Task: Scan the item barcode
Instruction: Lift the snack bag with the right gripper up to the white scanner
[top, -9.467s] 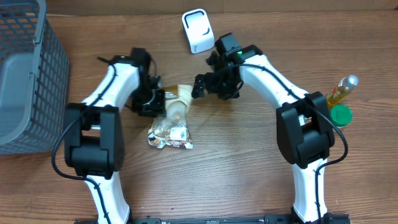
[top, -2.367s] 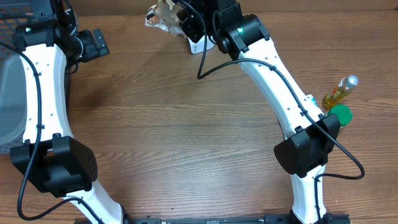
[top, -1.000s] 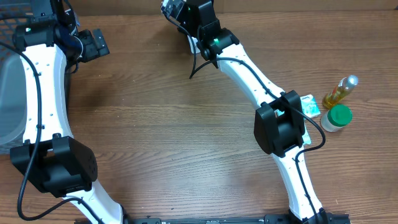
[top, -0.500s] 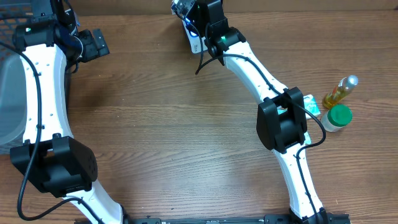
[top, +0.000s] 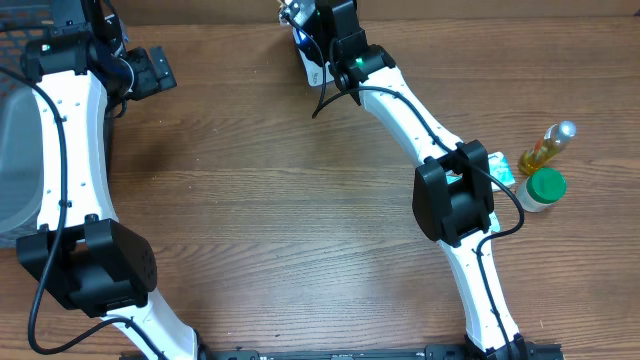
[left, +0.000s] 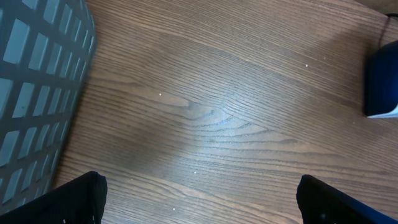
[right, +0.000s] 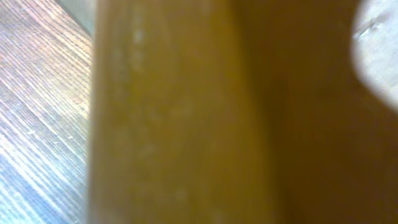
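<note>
I've got the packet (top: 288, 9) at 12 o'clock in the overhead view, pinched in my right gripper (top: 298, 13), jaws closed tight on it, just past the scanner (top: 312, 66). The right wrist view shows mostly yellow-brown blur. My left gripper (left: 199, 205) hangs spread wide and empty at 10 o'clock, beside the basket (left: 37, 93).

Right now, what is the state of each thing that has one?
Left gripper: open, empty.
Right gripper: shut on crinkled foil packet.
Crinkled foil packet: held, near white barcode scanner.
Yellow oil bottle: upright, silver cap on.
Green-lidded jar: closed.
</note>
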